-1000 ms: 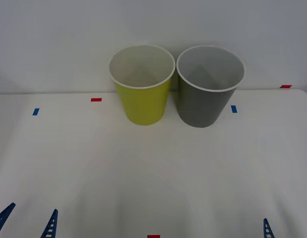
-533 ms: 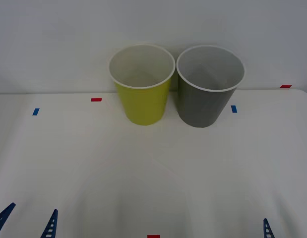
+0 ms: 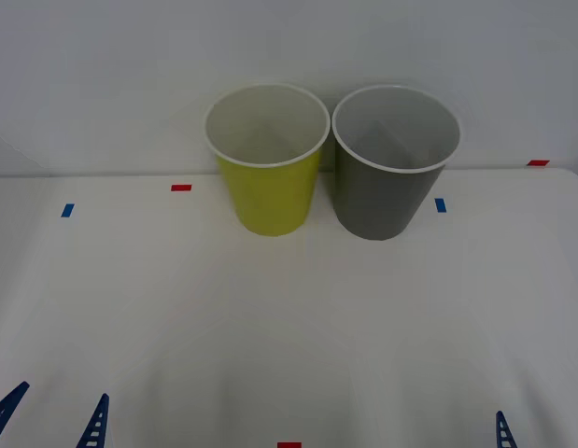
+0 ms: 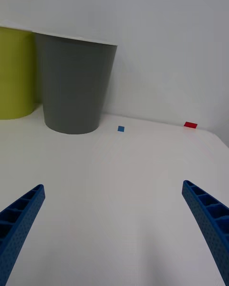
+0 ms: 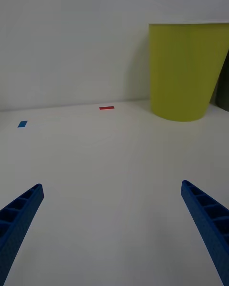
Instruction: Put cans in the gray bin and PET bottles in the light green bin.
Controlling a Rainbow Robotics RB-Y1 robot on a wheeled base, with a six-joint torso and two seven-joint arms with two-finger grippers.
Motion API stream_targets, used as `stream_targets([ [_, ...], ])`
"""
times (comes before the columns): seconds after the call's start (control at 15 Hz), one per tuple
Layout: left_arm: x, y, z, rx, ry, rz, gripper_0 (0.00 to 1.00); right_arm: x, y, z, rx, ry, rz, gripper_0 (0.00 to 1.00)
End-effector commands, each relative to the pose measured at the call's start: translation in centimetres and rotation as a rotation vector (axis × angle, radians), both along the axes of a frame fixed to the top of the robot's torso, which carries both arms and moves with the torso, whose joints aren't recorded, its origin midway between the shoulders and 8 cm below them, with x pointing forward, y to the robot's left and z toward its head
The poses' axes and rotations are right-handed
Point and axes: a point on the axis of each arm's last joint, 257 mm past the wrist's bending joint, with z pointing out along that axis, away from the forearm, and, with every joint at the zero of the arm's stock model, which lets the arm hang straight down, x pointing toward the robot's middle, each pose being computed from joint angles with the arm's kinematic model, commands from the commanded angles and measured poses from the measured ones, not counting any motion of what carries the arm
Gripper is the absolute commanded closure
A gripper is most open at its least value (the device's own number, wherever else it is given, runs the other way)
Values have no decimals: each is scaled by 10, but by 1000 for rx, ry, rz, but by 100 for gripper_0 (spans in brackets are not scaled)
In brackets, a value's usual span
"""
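The light green bin [image 3: 267,191] stands upright at the back of the white table, with the gray bin [image 3: 391,196] close beside it on its right. Cans and PET bottles are out of view. My left gripper [image 3: 64,392] hovers low at the near left edge, open, with nothing between its fingers; its wrist view looks across bare table at the light green bin [image 5: 186,71]. My right gripper [image 4: 113,185] is open and empty at the near right, one finger [image 3: 501,431] showing in the front view. From the right wrist, the gray bin [image 4: 74,83] stands well ahead.
The table [image 3: 289,317] ends at a white wall just behind the bins. Small tape marks lie on it: red [image 3: 181,188], blue [image 3: 67,210], blue [image 3: 441,204], red [image 3: 538,162] and red [image 3: 289,445] at the near edge.
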Motion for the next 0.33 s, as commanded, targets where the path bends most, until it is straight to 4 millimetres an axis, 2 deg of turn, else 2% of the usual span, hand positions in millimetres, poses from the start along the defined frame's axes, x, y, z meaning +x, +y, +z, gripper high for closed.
stream_targets([
  [0.07, 0, 0, 0, 0, 0, 0, 0, 0, 0, 0, 0, 0, 0, 0],
  [0.33, 0, 0, 0, 0, 0, 0, 0, 0, 0, 0, 0, 0, 0, 0],
])
